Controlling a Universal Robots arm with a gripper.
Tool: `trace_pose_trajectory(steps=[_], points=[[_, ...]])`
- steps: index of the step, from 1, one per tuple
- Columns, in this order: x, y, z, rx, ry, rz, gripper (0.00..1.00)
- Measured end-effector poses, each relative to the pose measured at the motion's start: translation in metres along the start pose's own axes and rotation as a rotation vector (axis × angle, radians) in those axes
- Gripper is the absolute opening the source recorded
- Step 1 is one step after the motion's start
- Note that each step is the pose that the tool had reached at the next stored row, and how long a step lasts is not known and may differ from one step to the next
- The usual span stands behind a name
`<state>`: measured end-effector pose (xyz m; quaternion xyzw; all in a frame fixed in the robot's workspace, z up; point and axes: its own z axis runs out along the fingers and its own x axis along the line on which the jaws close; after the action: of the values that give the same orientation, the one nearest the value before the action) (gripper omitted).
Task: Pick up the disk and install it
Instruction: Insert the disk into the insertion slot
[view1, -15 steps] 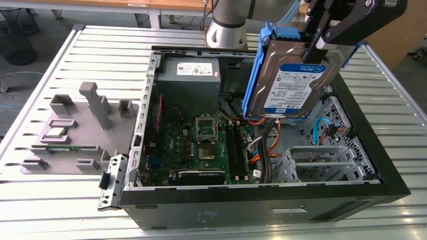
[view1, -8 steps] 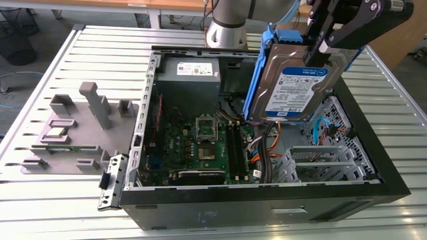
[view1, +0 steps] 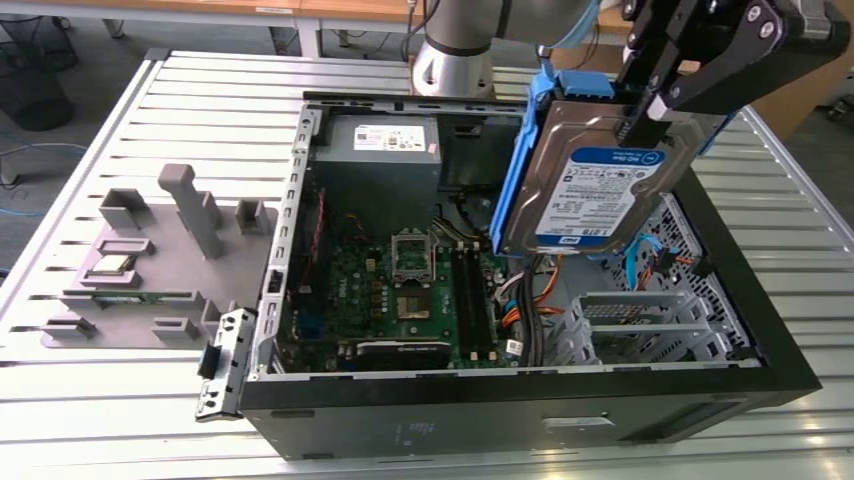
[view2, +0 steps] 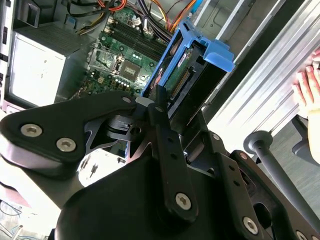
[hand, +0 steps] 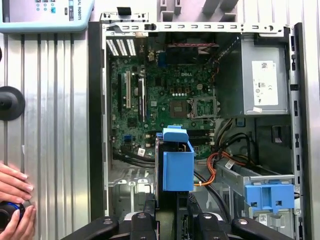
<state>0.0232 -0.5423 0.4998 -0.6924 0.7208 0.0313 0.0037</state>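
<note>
Right now the disk (view1: 601, 195) hangs in the air, stood on edge with its label facing out, over the open computer case (view1: 534, 385), just beside the motherboard (view1: 400, 290). My hand (view1: 638, 120) is clamped on its upper end, holding it by its flat faces. The case sits mid-way across the desk (view1: 120, 400). A grey fixture (view1: 147, 250) lies toward the desk's edge at the exterior view's left.

the fingers (view1: 643, 98) cover part of the disk (view1: 594, 195); a hand (hand: 14, 192) is cut by the edge.
</note>
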Motion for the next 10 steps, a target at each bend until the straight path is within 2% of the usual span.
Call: trace_pose_trajectory(steps=[10], points=[[0.0143,-0.0018,-0.0005,0.0001,0.0021,0.0,0.35]])
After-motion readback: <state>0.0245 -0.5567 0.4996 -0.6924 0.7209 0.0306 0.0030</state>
